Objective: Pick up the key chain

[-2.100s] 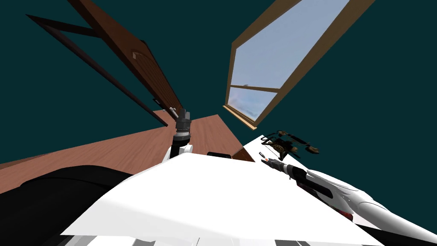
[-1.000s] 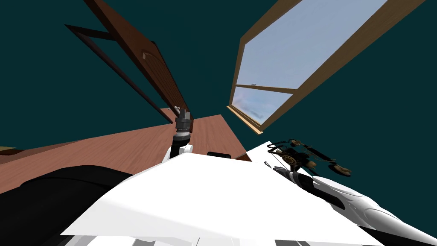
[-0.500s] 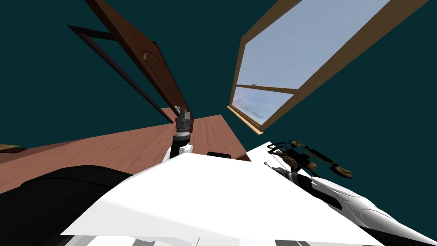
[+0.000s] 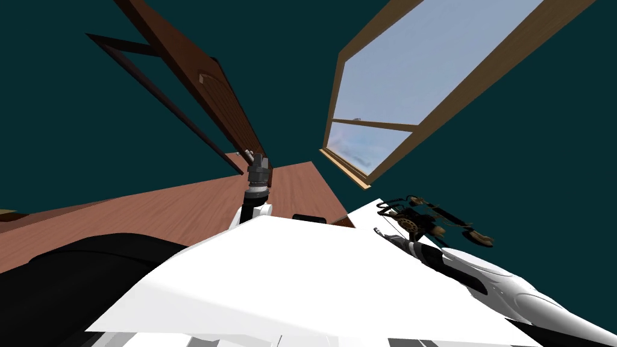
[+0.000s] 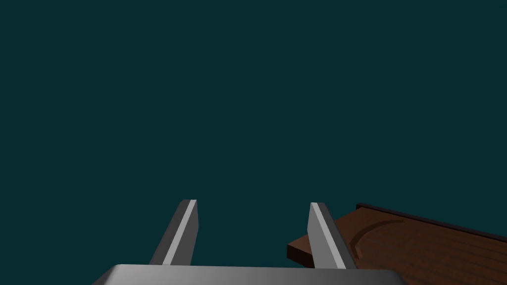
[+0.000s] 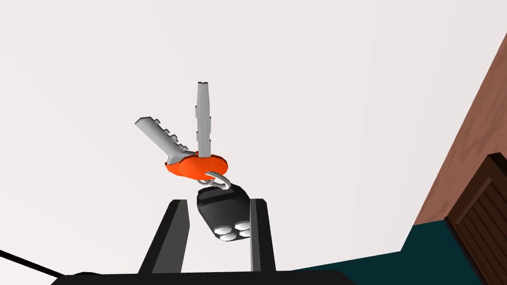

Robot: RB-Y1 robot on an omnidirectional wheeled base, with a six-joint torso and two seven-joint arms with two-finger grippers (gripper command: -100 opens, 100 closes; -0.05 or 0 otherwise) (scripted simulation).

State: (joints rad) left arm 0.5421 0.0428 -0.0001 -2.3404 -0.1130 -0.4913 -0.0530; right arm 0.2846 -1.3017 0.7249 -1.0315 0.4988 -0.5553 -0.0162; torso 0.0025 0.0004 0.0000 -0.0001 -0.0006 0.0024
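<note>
- Now the right gripper (image 6: 219, 202) pinches the key chain (image 6: 198, 166) by its black fob (image 6: 225, 217), over a white surface (image 6: 322, 99).
- Left gripper (image 5: 253, 203): fingers wide apart, holding nothing.

The key chain (image 6: 198, 166), a black oval fob with four white buttons joined by a thin metal ring to two grey toothed keys fanning out from orange heads, sits against a plain white surface (image 6: 346, 99), its fob pinched between the right gripper (image 6: 219, 201) fingers, keys pointing away.
</note>
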